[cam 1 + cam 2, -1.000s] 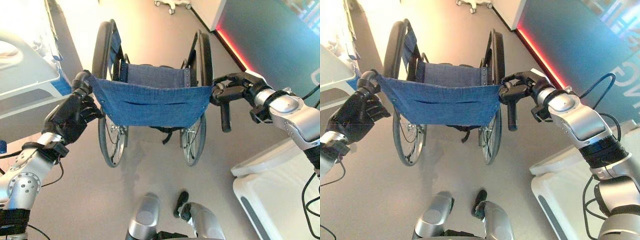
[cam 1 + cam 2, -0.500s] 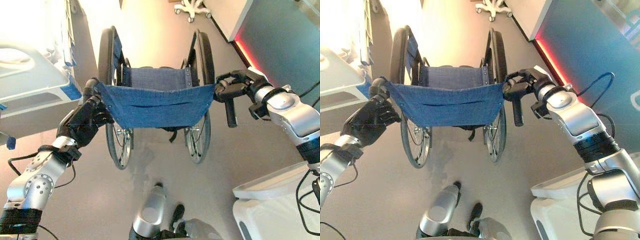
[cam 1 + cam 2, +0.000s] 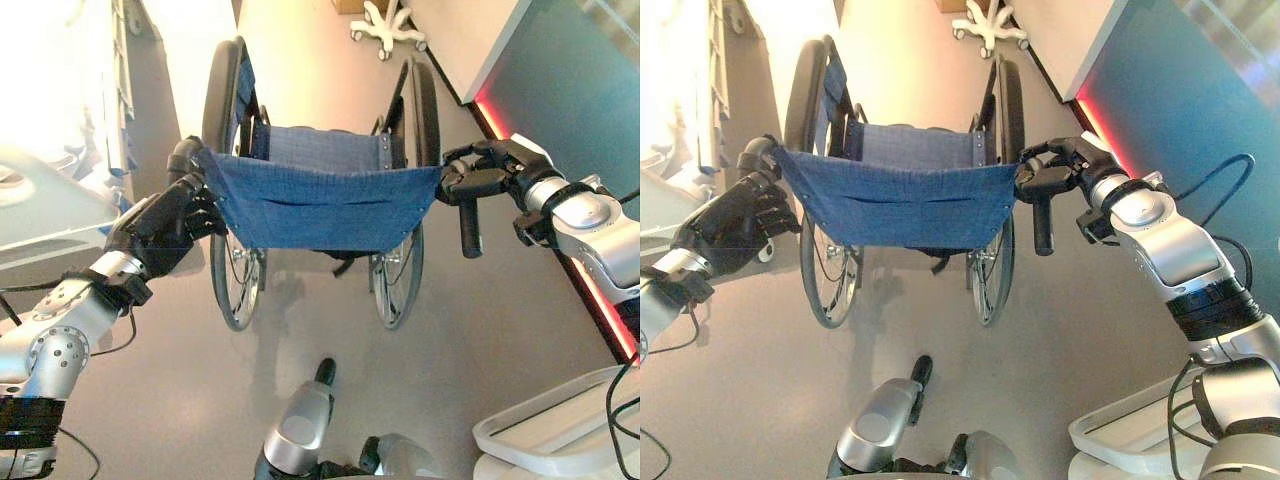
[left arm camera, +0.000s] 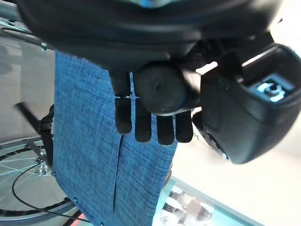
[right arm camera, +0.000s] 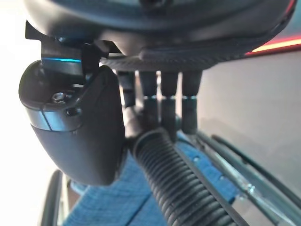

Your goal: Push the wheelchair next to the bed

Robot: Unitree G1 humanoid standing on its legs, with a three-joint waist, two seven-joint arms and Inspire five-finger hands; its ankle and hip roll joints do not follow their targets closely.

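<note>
The wheelchair (image 3: pixel 320 200) stands right in front of me, its blue fabric backrest facing me and its large wheels (image 3: pixel 235 290) on the grey floor. My left hand (image 3: pixel 160 230) is curled round the left push handle (image 4: pixel 160 87), beside the blue cloth (image 4: pixel 94 155). My right hand (image 3: pixel 490 175) is curled round the right push handle, whose ribbed black grip (image 5: pixel 178 183) hangs down from the fingers. A white bed (image 3: pixel 45 215) lies close along the wheelchair's left side.
A teal wall panel (image 3: pixel 570 90) with a red lit strip (image 3: pixel 600 310) at its foot runs along the right. The rim of a white unit (image 3: pixel 560 435) sits at the lower right. A white swivel-chair base (image 3: pixel 388 20) stands on the floor ahead.
The whole view has shifted forward with the wheelchair. The swivel-chair base shows nearer, and the white unit at lower right has slid lower. Both hands keep their hold on the handles.
</note>
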